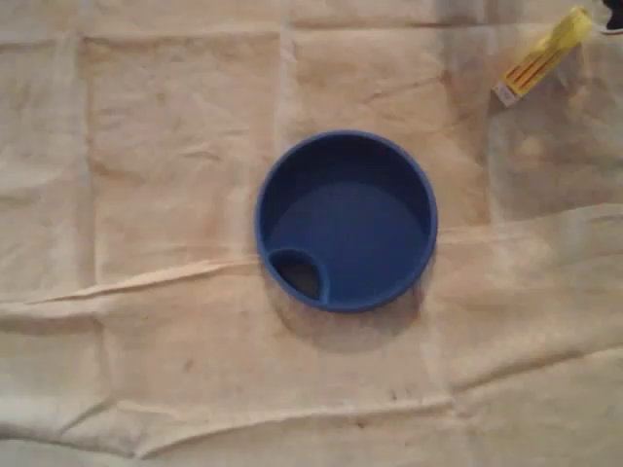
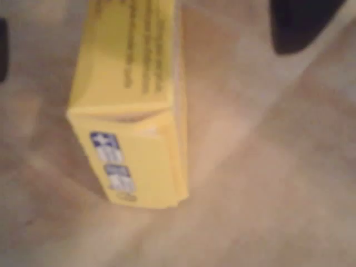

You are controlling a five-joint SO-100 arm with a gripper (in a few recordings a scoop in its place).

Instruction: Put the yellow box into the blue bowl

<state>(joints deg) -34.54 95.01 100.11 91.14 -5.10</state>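
Note:
The yellow box (image 1: pixel 541 55) lies slanted on the cloth at the far top right of the overhead view, well away from the blue bowl (image 1: pixel 346 221). The round bowl sits mid-table with a small inner pocket at its lower left. In the wrist view the yellow box (image 2: pixel 130 105) fills the upper left, its end flap with blue print facing the camera. My gripper (image 2: pixel 150 39) straddles it: one dark fingertip (image 2: pixel 300 25) stands clear to the box's right, the other is a sliver at the left edge. The jaws stand wide apart and open.
A creased beige cloth (image 1: pixel 146 195) covers the whole table. A raised fold (image 1: pixel 146 282) runs from the left toward the bowl. A dark bit of the arm (image 1: pixel 613 26) shows at the top right corner.

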